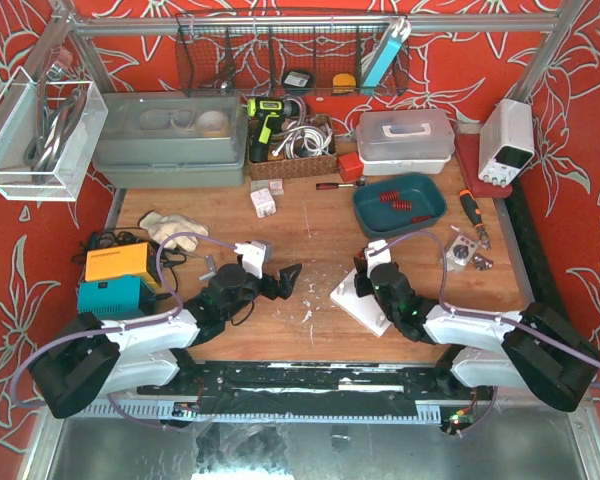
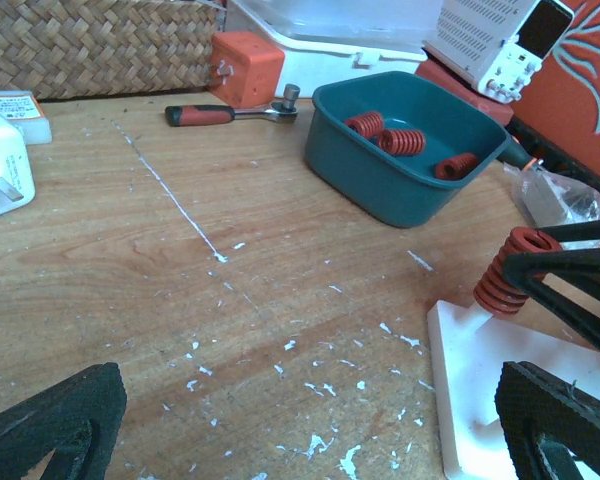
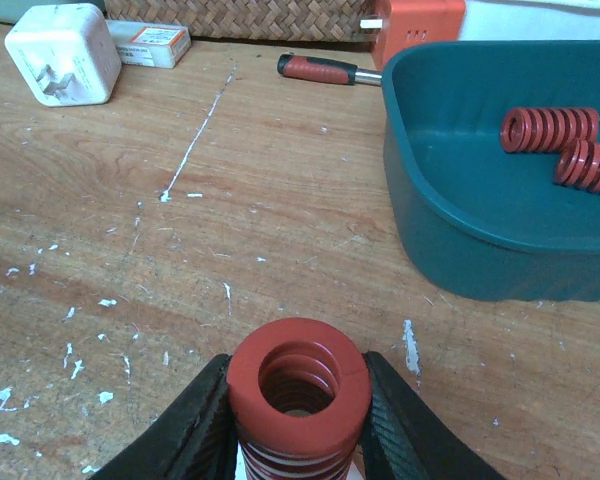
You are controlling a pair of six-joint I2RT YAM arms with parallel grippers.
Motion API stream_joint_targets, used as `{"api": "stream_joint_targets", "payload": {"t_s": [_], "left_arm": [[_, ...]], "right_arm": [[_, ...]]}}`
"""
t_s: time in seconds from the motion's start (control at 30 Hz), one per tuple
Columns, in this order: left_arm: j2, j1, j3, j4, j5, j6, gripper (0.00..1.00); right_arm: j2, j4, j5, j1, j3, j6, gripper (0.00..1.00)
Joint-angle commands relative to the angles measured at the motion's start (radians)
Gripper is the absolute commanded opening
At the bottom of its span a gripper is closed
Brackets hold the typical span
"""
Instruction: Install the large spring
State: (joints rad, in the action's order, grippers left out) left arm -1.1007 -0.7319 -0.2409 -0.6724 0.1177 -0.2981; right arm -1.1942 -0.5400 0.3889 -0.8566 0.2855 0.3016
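Large spring (image 3: 298, 385) clamped in right end effector (image 3: 298, 432), left end effector (image 2: 305, 425) open; teal tray (image 2: 380, 188) holding three springs (image 2: 400, 141)

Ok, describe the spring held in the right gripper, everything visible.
The spring is a red-orange coil of thick, closely wound turns, metal by its look, with a hollow centre. It stands about upright, clamped on both sides by the right gripper, whose black fingers press its upper turns. Its lower end is still above the white plate near that plate's edge. A length of white peg shows between them.
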Motion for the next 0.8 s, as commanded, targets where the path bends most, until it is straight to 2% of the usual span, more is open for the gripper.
{"api": "stream_joint_targets", "payload": {"t_s": [0.0,0.2,0.3,0.47,0.57,0.77], "left_arm": [[0.003,0.003,0.003,-0.012,-0.003,-0.001,1.0],[0.005,0.003,0.005,-0.01,0.0,0.0,1.0],[0.007,0.003,0.005,-0.008,0.0,0.003,1.0],[0.01,0.003,0.005,-0.006,-0.002,0.006,1.0],[0.013,0.003,0.006,-0.004,-0.008,0.011,1.0],[0.02,0.003,-0.004,0.004,-0.093,0.052,1.0]], "right_arm": [[-0.026,-0.046,0.051,0.004,0.028,-0.001,0.1],[-0.068,-0.035,0.039,0.004,0.043,0.014,0.33],[-0.055,0.029,0.049,0.004,0.061,0.03,0.42],[0.037,0.193,0.066,0.006,0.116,0.059,0.52],[0.113,0.354,0.079,0.014,0.175,0.099,0.56],[0.15,0.597,0.046,0.13,0.323,0.216,0.61]]}}
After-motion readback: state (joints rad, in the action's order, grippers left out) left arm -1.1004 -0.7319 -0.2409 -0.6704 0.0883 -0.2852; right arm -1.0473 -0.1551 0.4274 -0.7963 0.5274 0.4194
